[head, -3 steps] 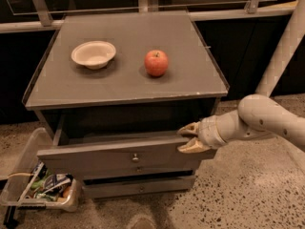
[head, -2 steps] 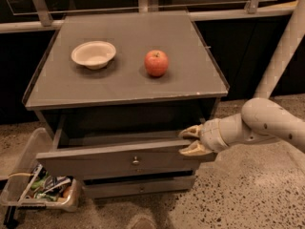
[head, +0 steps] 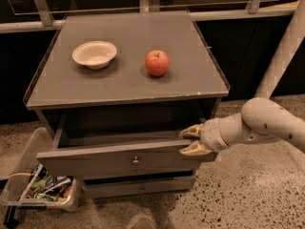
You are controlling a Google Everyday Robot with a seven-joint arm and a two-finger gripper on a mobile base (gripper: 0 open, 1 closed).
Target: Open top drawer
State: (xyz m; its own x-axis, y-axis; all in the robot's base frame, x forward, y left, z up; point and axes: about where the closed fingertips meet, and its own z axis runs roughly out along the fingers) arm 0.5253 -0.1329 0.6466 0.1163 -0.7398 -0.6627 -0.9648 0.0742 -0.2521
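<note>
top drawer (head: 119, 160) pulled out, front past cabinet edge | gripper (head: 193, 140) at its right top edge, fingers apart straddling it | floor right open

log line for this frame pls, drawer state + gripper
task: open top drawer | top drawer: pulled partly out | gripper: at drawer's right front edge | on top: bowl, apple

Grey cabinet top (head: 124, 80) fills the upper middle of the frame. White bowl (head: 94, 54) upright at upper left; red apple (head: 157, 63) right of it, apart. Speckled floor (head: 238, 194) carries a clear bin (head: 28, 194), lower left. Gripper (head: 190, 140) at centre right, at the pulled-out top drawer (head: 119, 159).
</note>
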